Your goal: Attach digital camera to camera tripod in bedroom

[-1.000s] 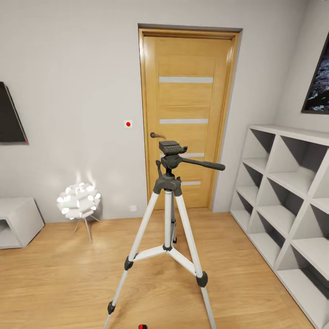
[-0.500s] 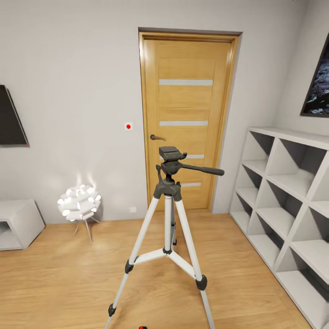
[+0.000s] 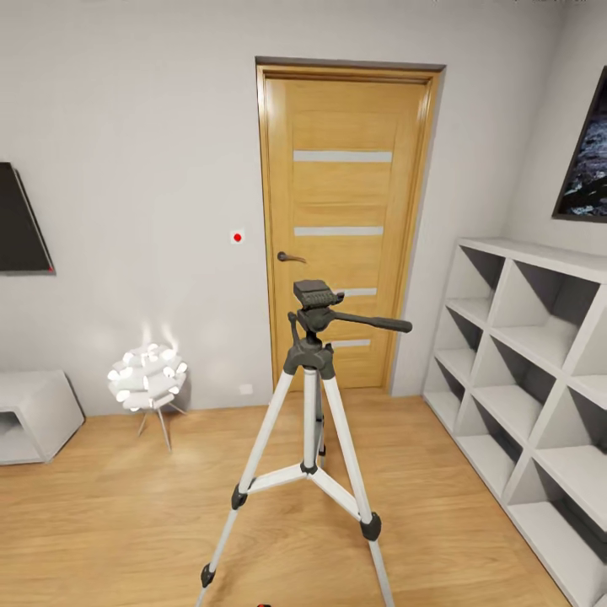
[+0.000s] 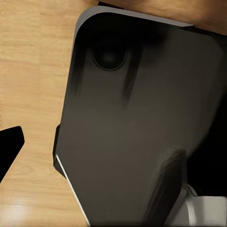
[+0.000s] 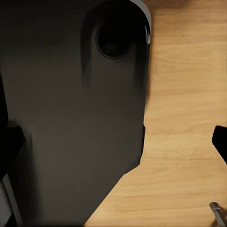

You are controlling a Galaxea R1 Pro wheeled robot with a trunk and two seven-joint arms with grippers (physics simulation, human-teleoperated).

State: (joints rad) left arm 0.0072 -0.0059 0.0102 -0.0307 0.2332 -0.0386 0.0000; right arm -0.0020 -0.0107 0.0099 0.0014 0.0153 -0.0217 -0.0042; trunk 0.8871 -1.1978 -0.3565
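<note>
Fingers first: one black left fingertip at the edge of the left wrist view, over the floor, beside a broad dark casing with a round recess. Likewise one black right fingertip in the right wrist view, over the same wood, next to a similar dark casing. Cannot tell for either pair whether open, closed or holding anything.

From the head view, largest down:
- Grey-white wall across the back, light wood floor below.
- Oak door, closed, with four pale strips and a lever handle.
- Grey cube shelf along the right wall, a dark picture above it.
- Tripod upright in mid-floor, in front of the door and well apart from the shelf: silver legs spread, black feet on the wood, black head bare on top, pan handle pointing right.
- Black TV on the wall at left, low grey cabinet beneath it.
- White spiky lamp, lit, on thin legs between cabinet and door.
- Small red-dot switch just left of the door frame.
- Red speck at the bottom edge between the front tripod legs, too small to identify.
</note>
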